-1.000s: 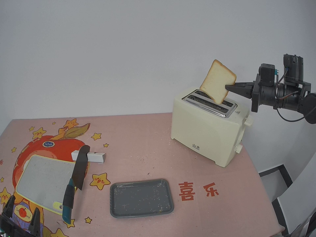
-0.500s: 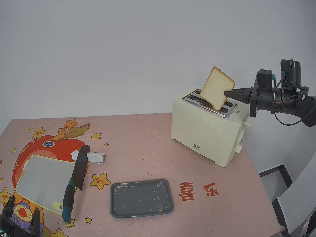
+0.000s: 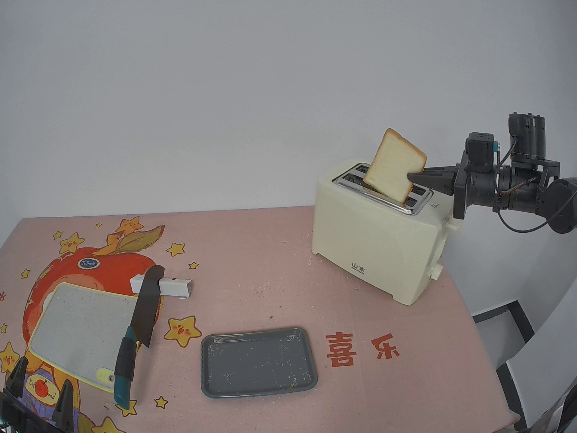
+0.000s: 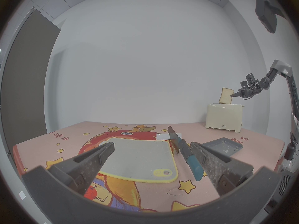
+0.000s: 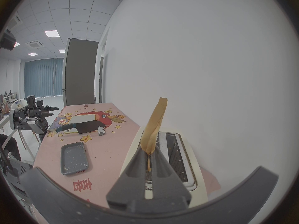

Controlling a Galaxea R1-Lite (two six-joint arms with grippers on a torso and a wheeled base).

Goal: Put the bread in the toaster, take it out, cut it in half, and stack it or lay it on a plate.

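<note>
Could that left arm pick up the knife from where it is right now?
Probably yes. The left gripper is open and sits close to the board. The knife lies along the board's edge with its handle towards the gripper, and nothing covers it or stands between them.

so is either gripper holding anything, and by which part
The right gripper is shut on the bread, pinching its edge nearest the arm, over the toaster. The left gripper is open, empty.

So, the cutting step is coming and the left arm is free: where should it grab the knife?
Probably the teal handle, from above, gripping across it. It is the end nearest the robot, away from the dark blade propped on the white rest.
</note>
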